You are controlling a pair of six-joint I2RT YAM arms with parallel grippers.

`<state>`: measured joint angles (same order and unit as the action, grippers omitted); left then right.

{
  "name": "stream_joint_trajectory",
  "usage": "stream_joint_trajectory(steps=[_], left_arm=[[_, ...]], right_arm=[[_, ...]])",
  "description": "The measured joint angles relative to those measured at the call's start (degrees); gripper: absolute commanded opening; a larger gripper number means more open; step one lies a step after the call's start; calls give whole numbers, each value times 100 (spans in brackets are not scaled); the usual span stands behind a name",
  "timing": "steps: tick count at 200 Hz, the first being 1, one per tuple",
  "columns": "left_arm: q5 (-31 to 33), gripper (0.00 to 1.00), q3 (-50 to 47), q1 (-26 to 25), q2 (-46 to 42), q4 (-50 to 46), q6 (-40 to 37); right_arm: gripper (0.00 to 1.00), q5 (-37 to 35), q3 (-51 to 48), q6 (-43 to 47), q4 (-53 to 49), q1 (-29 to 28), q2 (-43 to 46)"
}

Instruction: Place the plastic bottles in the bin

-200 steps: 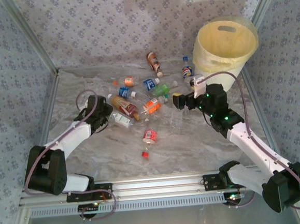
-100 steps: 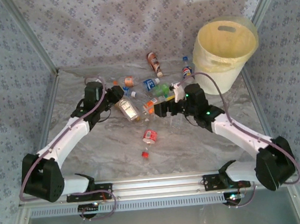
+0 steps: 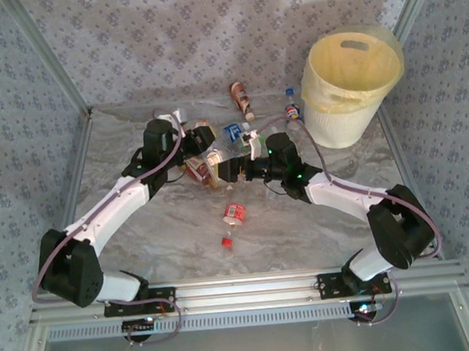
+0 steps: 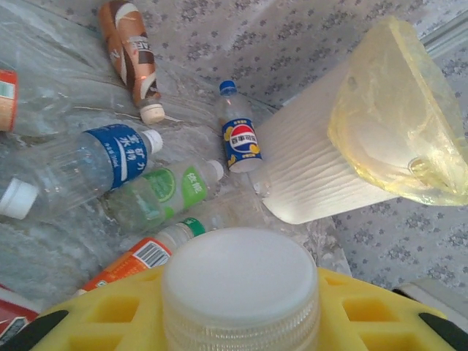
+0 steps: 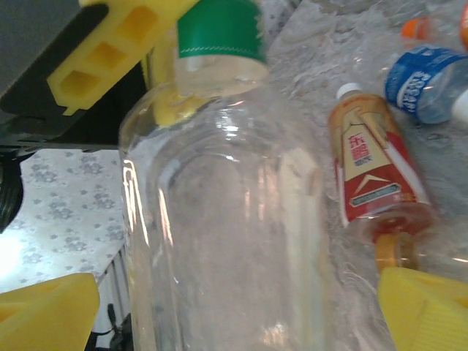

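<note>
We see only bare walls inside the pale yellow round plastic bin (image 3: 336,123), far right. The wrist views add that the left gripper (image 4: 240,311) clamps a white-capped plastic bottle (image 4: 240,274), while the right gripper (image 5: 234,314), fingers apart, straddles a green-capped clear bottle (image 5: 219,183).

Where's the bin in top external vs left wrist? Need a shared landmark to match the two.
Top external: the bin stands at upper right, in the table's far right corner.
Left wrist: the bin takes up the right side, its ribbed wall towards the camera, leaning in the frame.
Shared landmark: the blue-capped Pepsi bottle, just left of the bin in both.
</note>
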<state>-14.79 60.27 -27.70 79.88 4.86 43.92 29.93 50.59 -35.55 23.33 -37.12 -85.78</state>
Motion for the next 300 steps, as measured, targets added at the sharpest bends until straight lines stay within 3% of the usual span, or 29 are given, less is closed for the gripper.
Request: stream_joint_trajectory(steps=[17,43,61,103,129,174,203,261,300], left_arm=[[-96,39,46,-55,111,90,2],[-203,39,48,-122,195,140,2],[-262,39,48,-131,199,146,2],[-350,42,72,-129,199,186,2],[-363,49,87,-129,199,177,4],[-367,66,251,-129,243,24,-11],[-404,97,315,-129,243,-44,-127],[-595,98,354,210,-39,-205,42],[133,98,203,299,-791,-474,-111]], right_arm=[[98,85,4,-96,120,-37,-105],[79,146,4,-245,223,-42,-177],[72,138,4,-299,306,-42,-177],[62,33,2,-415,337,-42,-177],[56,28,2,-413,334,-42,-177],[53,-186,2,-339,190,-55,-175],[52,-315,4,-236,-120,-55,-127],[49,-669,15,157,-933,33,127],[49,-1119,37,511,-1663,487,503]])
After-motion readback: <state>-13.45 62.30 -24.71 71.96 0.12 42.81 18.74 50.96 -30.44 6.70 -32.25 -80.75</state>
